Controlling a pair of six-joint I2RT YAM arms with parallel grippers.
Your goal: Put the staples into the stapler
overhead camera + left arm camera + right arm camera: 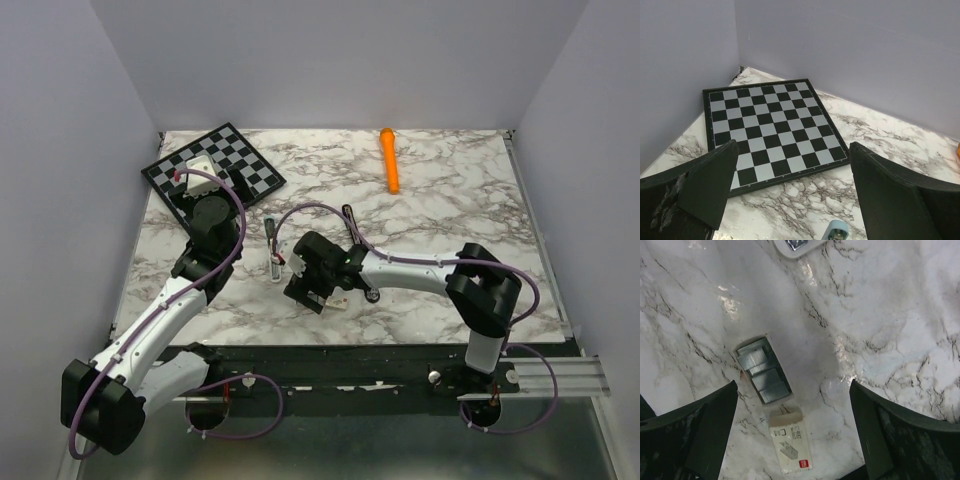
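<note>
Left wrist view is showing the left pincer [792, 150] standing wide apart and gripping nothing, its dark fingers [710, 185] framing a flat black-and-grey chessboard [770, 130]. Right wrist view is showing the right pincer [792, 385] likewise spread and empty, hanging above the staples [762, 371]. These are lying in a small open tray on the glossy, grey-veined marble surface [880, 315] as silvery-grey, finely ridged metal strips, staggered side by side into a small rectangular block. They are sitting just beyond the pale little box [790, 447], slightly to its left, not touching it.
</note>
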